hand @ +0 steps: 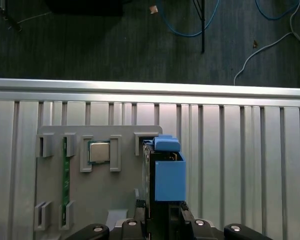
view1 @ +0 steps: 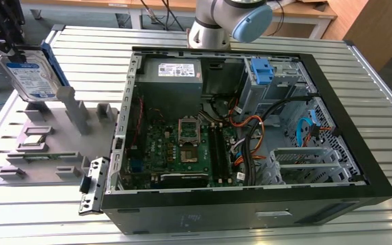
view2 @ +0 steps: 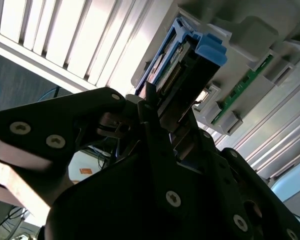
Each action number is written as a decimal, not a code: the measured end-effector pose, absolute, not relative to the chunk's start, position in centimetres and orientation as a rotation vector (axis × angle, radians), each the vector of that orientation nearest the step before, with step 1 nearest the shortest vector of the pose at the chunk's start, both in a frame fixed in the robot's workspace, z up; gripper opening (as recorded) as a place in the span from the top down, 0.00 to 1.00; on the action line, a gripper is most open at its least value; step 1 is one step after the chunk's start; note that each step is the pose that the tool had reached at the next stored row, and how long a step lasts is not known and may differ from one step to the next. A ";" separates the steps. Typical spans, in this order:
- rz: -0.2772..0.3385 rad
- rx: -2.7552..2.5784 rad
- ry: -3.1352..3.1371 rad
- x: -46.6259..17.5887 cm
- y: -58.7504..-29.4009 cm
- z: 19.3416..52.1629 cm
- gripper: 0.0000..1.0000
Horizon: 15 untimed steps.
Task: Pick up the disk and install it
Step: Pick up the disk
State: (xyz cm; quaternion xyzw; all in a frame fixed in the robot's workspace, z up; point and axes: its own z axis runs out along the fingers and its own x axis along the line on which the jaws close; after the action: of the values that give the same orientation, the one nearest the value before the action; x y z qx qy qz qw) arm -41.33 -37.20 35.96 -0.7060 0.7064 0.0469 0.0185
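The disk [view1: 30, 76] is a silver drive with a white-and-blue label and blue rails, standing on edge at the exterior view's far left. My gripper [view1: 16, 51] is shut on its upper end and holds it over the grey parts fixture [view1: 63, 153]. In the second wrist view the black fingers [view2: 155, 125] clamp the disk [view2: 182, 60] from both sides. The first wrist view looks down along the disk's blue bracket [hand: 168, 180] with the gripper [hand: 162, 222] behind it. I cannot tell whether the disk's lower edge touches the fixture.
The open computer case [view1: 359, 168] takes up the middle and right of the slatted metal table [view1: 387, 102]. Inside it are the motherboard [view1: 182, 148], cables, a grey power supply [view1: 174, 71] and a blue bracket [view1: 261, 69] in the drive bay. A processor chip [hand: 99, 151] and a green memory stick [hand: 66, 180] sit in the fixture.
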 end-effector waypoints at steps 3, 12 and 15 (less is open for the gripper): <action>0.146 -2.192 2.193 -41.3 -37.2 36.5 0.65; 0.146 -2.192 2.193 -41.3 -37.2 38.2 0.65; 0.146 -2.192 2.193 -41.3 -37.2 38.7 0.65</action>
State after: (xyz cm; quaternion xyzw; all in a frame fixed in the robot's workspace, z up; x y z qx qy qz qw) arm -41.33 -37.20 38.72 -0.7060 0.7064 0.0469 0.0186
